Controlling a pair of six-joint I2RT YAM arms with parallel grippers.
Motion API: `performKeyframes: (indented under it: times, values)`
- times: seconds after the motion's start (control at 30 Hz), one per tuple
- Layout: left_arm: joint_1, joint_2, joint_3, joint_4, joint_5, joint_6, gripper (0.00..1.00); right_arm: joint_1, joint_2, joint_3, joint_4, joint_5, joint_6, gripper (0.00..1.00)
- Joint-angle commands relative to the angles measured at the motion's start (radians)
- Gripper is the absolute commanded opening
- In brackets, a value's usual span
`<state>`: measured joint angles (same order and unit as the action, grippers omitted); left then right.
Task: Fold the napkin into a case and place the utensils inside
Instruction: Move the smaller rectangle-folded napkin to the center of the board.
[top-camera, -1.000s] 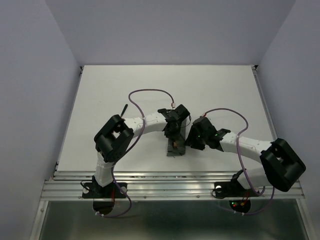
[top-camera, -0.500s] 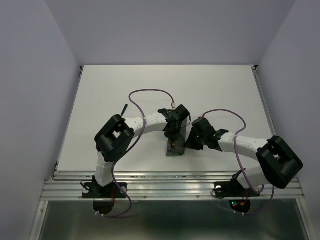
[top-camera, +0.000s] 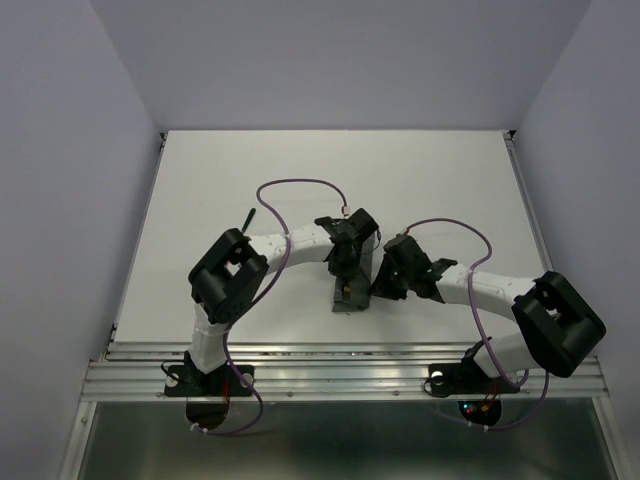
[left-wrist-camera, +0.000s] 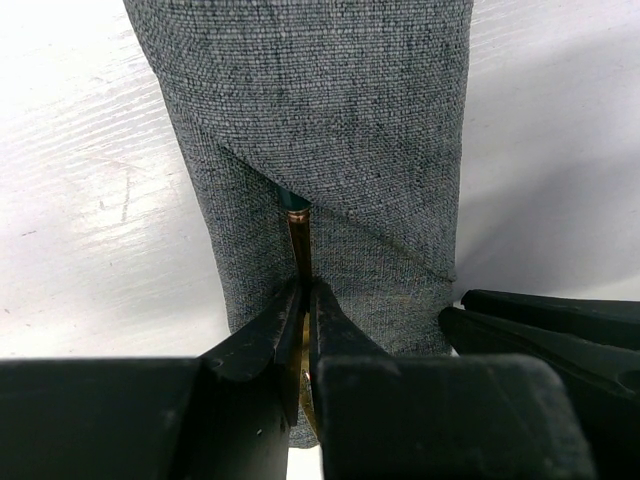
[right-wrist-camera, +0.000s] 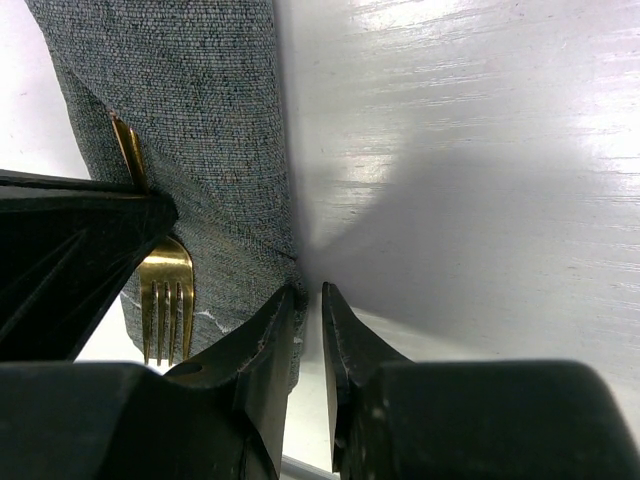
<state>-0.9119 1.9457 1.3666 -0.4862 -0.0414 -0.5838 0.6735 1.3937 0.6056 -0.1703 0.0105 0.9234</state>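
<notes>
The napkin is folded into a narrow grey-green case lying mid-table. My left gripper is shut on the handle of a gold fork, whose handle end runs under the case's diagonal flap. In the right wrist view the fork's tines stick out over the case's near end. My right gripper is at the case's right edge, jaws a thin slit apart. The cloth edge lies against the left finger; I cannot see whether it is pinched.
White tabletop stretches beyond and beside the case. Purple cables arc over both arms. The table's metal front rail runs just in front of the case's near end. My right fingers show at the left wrist view's right.
The right gripper's jaws have narrowed to a slit, and the right arm has shifted slightly left toward the case. The left gripper has closed on the fork.
</notes>
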Motion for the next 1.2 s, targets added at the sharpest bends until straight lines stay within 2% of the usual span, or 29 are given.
performKeyframes:
  times: [0.0, 0.23, 0.3, 0.47, 0.63, 0.8, 0.97, 1.03, 1.17]
  values:
    - [0.013, -0.047, -0.026, -0.025, -0.023, 0.018, 0.15, -0.005, -0.001, -0.006, 0.028, 0.009, 0.002, 0.23]
    - [0.024, -0.051, -0.029, -0.025, -0.021, 0.022, 0.15, -0.005, 0.001, -0.004, 0.028, 0.008, 0.002, 0.23]
    - [0.024, -0.051, -0.029, -0.023, -0.018, 0.021, 0.18, -0.005, -0.001, -0.006, 0.028, 0.008, 0.002, 0.23]
    - [0.024, -0.065, -0.034, -0.018, -0.015, 0.022, 0.33, -0.005, -0.004, -0.001, 0.023, 0.008, 0.000, 0.25]
    - [0.024, -0.091, -0.018, -0.041, -0.017, 0.027, 0.37, -0.005, -0.015, 0.003, 0.011, 0.013, 0.000, 0.28]
    - [0.024, -0.142, 0.014, -0.090, -0.048, 0.035, 0.38, -0.005, -0.045, 0.026, -0.040, 0.043, -0.009, 0.37]
    - [0.028, -0.198, 0.031, -0.149, -0.093, 0.041, 0.38, -0.014, -0.114, 0.060, -0.107, 0.111, -0.035, 0.53]
    - [0.036, -0.217, 0.035, -0.169, -0.116, 0.058, 0.37, -0.014, -0.133, 0.085, -0.152, 0.124, -0.041, 0.56]
    - [0.126, -0.278, 0.026, -0.207, -0.176, 0.093, 0.38, -0.014, -0.177, 0.117, -0.202, 0.163, -0.052, 0.65]
